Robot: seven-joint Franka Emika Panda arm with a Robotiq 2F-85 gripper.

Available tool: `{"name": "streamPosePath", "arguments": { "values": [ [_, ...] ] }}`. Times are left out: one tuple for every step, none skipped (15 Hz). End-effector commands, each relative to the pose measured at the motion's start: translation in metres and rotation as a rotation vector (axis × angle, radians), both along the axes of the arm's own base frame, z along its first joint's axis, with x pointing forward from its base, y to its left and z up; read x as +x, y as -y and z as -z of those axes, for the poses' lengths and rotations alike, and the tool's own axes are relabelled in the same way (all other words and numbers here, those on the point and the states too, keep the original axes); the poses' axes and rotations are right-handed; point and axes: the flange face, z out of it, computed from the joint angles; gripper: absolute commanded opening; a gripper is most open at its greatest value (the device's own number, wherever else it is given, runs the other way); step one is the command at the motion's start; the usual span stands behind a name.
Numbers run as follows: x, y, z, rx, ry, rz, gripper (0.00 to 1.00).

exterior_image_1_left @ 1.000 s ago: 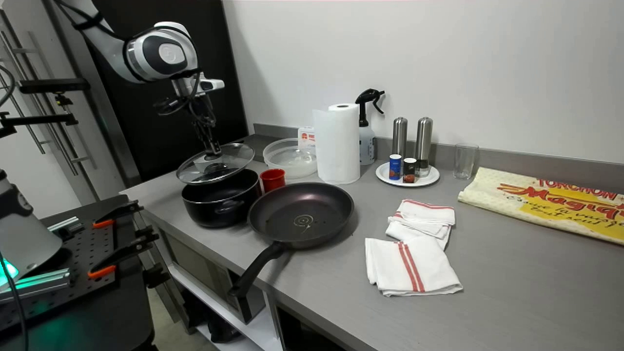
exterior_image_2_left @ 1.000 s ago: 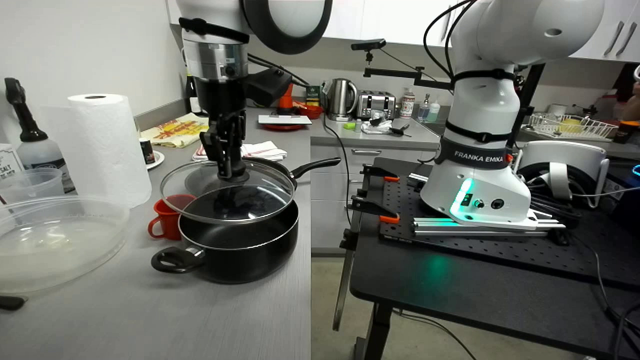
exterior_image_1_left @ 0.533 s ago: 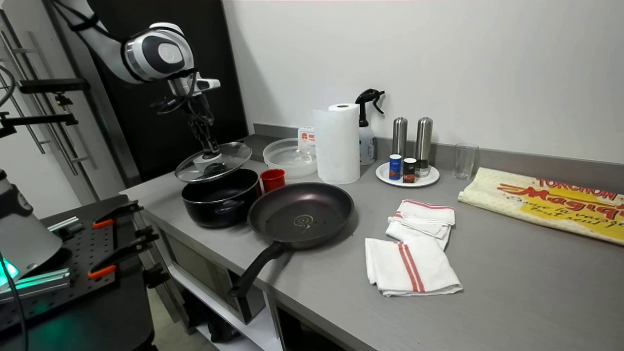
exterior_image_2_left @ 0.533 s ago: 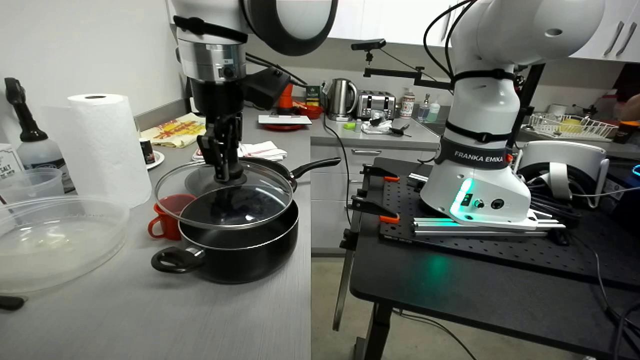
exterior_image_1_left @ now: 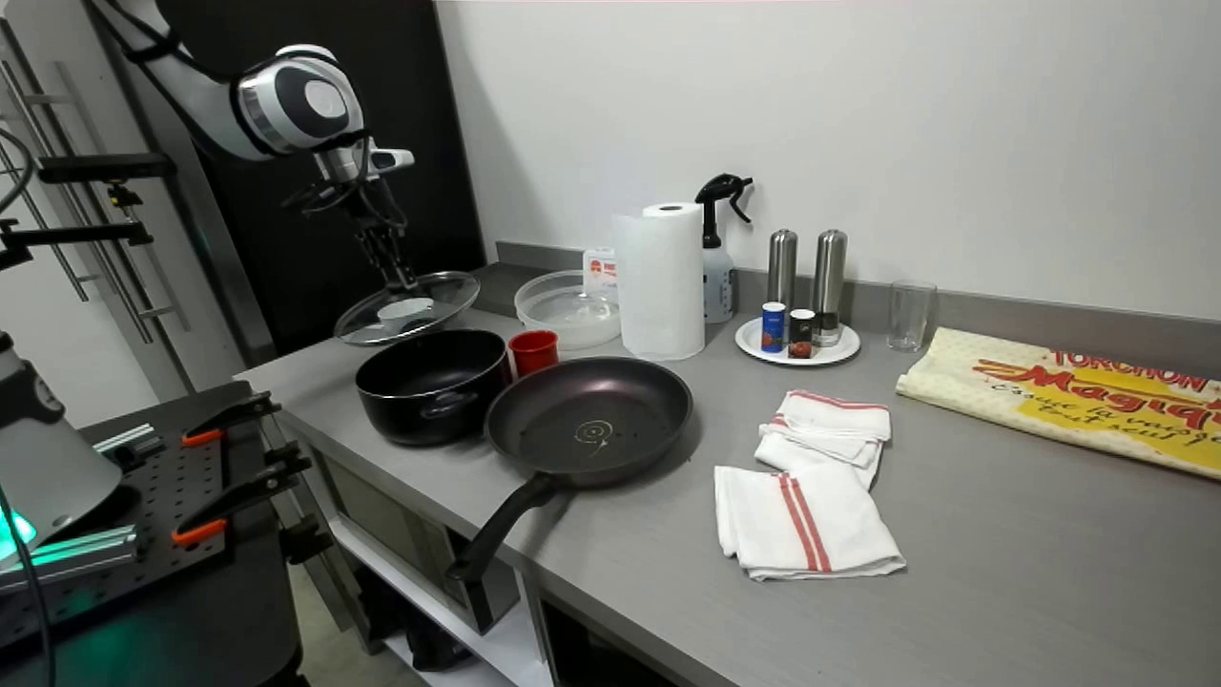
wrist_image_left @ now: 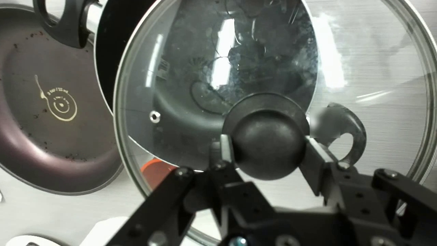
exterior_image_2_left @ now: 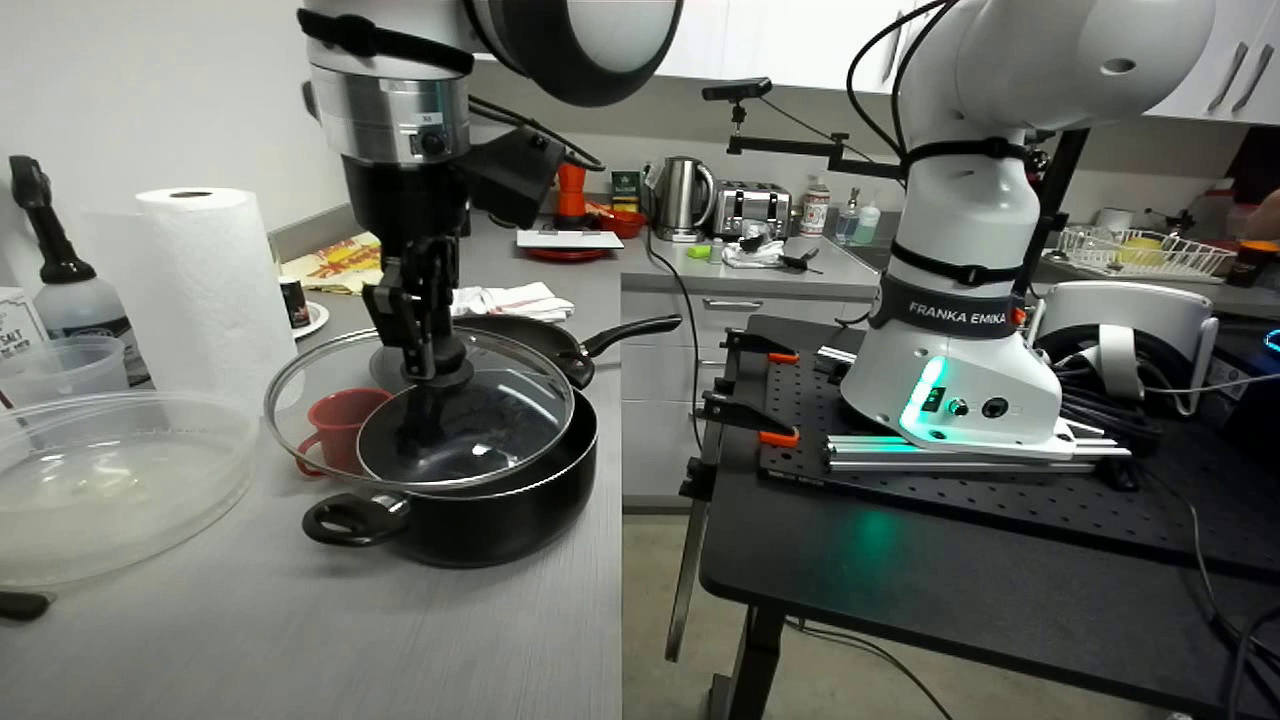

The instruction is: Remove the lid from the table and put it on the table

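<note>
The lid, clear glass with a black knob, is held in the air and shows in both exterior views (exterior_image_1_left: 448,298) (exterior_image_2_left: 510,425). My gripper (wrist_image_left: 268,147) is shut on its knob, one finger on each side. In an exterior view the gripper (exterior_image_2_left: 428,362) points down with the lid slightly tilted below it. The wrist view shows the lid (wrist_image_left: 273,61) overlapping the black pot (wrist_image_left: 112,44) and reaching past it over the counter. The open pot (exterior_image_1_left: 429,405) stands on the table, a grey counter (exterior_image_1_left: 1002,572).
A black frying pan (exterior_image_1_left: 591,429) touches or nearly touches the pot, its handle past the front edge. A red mug (exterior_image_1_left: 534,351) stands beside both. A clear plastic bowl (exterior_image_2_left: 110,480), a paper towel roll (exterior_image_1_left: 663,286) and folded towels (exterior_image_1_left: 811,525) lie around.
The lid has moved with the gripper, away from the frying pan and partly off the pot, shifting left and toward the camera in an exterior view. The grip on the knob stays.
</note>
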Motion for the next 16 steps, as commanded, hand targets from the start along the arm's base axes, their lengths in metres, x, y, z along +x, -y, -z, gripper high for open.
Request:
{"name": "streamPosePath", "arguments": {
  "values": [
    [0.003,-0.034,-0.007,-0.036,0.02,-0.023,0.25],
    [0.002,-0.043,-0.006,-0.042,0.019,-0.03,0.25],
    [0.001,-0.053,-0.005,-0.05,0.017,-0.038,0.25],
    [0.0,-0.062,-0.003,-0.057,0.018,-0.047,0.25],
    [-0.001,-0.071,-0.001,-0.065,0.016,-0.055,0.25],
    [-0.001,-0.079,0.0,-0.072,0.019,-0.063,0.25],
    [-0.002,-0.087,0.002,-0.08,0.017,-0.072,0.25],
    [-0.003,-0.096,0.005,-0.088,0.018,-0.083,0.25],
    [-0.003,-0.103,0.007,-0.095,0.018,-0.092,0.25],
    [-0.004,-0.111,0.009,-0.104,0.02,-0.101,0.25],
    [-0.004,-0.118,0.012,-0.114,0.017,-0.114,0.25],
    [-0.004,-0.125,0.015,-0.124,0.016,-0.126,0.25],
    [-0.004,-0.131,0.017,-0.135,0.014,-0.137,0.25],
    [-0.005,-0.136,0.02,-0.145,0.014,-0.149,0.25],
    [-0.005,-0.141,0.022,-0.156,0.012,-0.161,0.25],
    [-0.005,-0.146,0.025,-0.166,0.01,-0.172,0.25]
  ]
}}
